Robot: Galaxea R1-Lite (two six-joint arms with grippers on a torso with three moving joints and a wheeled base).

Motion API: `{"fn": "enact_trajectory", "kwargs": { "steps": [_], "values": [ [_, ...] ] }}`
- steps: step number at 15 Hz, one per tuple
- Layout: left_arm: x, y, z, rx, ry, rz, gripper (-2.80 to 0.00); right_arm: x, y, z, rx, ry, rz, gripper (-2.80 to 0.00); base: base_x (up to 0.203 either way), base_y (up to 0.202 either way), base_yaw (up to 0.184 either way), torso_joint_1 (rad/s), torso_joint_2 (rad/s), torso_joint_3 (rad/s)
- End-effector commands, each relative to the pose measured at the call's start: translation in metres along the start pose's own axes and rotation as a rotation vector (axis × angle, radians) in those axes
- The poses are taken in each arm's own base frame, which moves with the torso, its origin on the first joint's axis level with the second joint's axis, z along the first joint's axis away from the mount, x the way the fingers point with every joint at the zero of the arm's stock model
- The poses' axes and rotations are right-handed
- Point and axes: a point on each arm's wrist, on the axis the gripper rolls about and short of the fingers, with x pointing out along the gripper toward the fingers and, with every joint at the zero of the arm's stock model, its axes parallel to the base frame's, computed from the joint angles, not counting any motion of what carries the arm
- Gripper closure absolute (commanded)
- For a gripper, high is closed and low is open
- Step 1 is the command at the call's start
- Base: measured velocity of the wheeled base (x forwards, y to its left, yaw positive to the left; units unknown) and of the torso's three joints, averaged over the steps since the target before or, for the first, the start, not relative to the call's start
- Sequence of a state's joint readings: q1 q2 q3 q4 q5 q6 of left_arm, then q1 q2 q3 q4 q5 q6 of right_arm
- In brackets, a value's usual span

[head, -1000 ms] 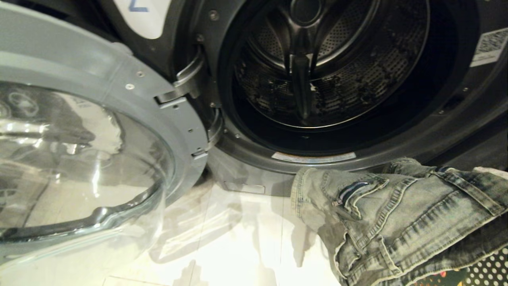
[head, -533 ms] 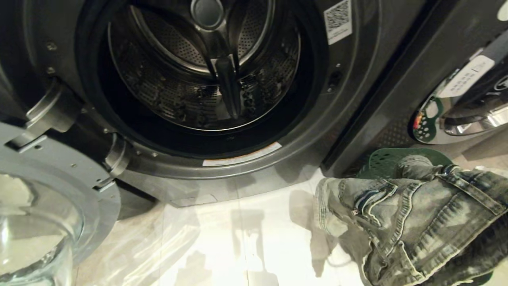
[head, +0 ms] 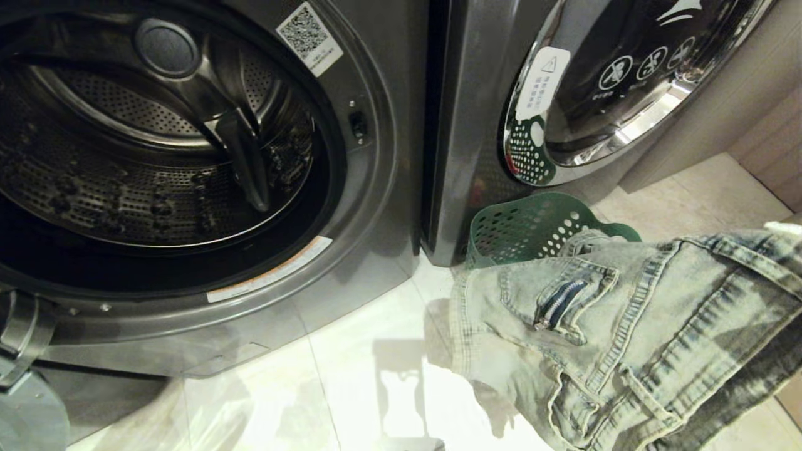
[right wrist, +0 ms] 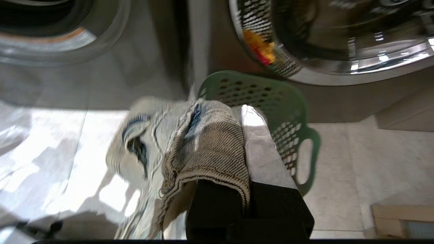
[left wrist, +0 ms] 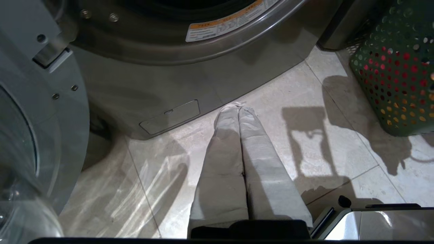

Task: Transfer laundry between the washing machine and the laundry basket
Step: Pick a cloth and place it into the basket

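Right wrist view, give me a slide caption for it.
Right gripper shut on the denim garment, held above the tiled floor beside the green laundry basket.

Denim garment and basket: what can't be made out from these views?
- Right gripper: only a white fingertip shows at the head view's right edge; in the right wrist view the denim garment covers one finger.
- Denim garment: cut off by the head view's right and bottom edges; motion-blurred in the right wrist view.
- Laundry basket: interior hidden by the garment in the head view; only red and orange show through wall holes in the left wrist view.
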State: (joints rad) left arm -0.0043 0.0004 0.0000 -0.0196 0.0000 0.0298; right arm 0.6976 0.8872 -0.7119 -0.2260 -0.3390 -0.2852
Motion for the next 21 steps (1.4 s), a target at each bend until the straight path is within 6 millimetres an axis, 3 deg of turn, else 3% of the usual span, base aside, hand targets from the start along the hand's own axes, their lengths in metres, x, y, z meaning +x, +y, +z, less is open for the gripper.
{"fn": "enact_trajectory", "kwargs": {
  "steps": [1, 4, 5, 7, 12, 16, 18, 21],
  "values": [
    [0.000, 0.000, -0.002, -0.001, 0.005, -0.001, 0.00, 0.014, -0.003, 0.014, 0.003, -0.007, -0.044, 0.00, 0.000, 0.000, 0.000, 0.000, 0.00, 0.000],
    [0.000, 0.000, -0.002, -0.001, 0.005, -0.001, 0.00, 0.050, -0.026, 0.058, 0.027, -0.055, -0.215, 0.00, 0.000, 0.000, 0.000, 0.000, 0.00, 0.000],
    [0.000, 0.000, -0.002, 0.001, 0.005, -0.001, 0.00, 0.066, -0.032, 0.065, 0.035, -0.053, -0.253, 0.00, 0.000, 0.000, 0.000, 0.000, 0.00, 0.000],
    [0.000, 0.000, -0.002, 0.001, 0.007, -0.001, 0.00, 0.081, -0.034, 0.061, 0.061, -0.022, -0.272, 0.00, 0.000, 0.000, 0.000, 0.000, 0.00, 0.000],
    [0.000, 0.000, -0.002, -0.002, 0.008, -0.001, 0.00, 0.088, -0.014, -0.016, 0.138, 0.231, -0.238, 0.00, 0.000, 0.000, 0.000, 0.000, 0.00, 0.000],
    [0.000, 0.000, -0.002, -0.002, 0.008, -0.001, 0.00, 0.120, -0.016, -0.075, 0.255, 0.452, -0.316, 0.00, 0.000, 0.000, 0.000, 0.000, 0.00, 0.000],
    [0.000, 0.000, -0.002, -0.002, 0.008, -0.001, 0.00, 0.140, -0.026, -0.090, 0.295, 0.491, -0.371, 0.00, 0.000, 0.000, 0.000, 0.000, 0.00, 0.000],
    [0.000, 0.000, -0.002, -0.002, 0.008, -0.001, 0.00, 0.172, -0.043, -0.082, 0.323, 0.398, -0.421, 0.00, 0.000, 0.000, 0.000, 0.000, 0.00, 0.000]
  ]
}}
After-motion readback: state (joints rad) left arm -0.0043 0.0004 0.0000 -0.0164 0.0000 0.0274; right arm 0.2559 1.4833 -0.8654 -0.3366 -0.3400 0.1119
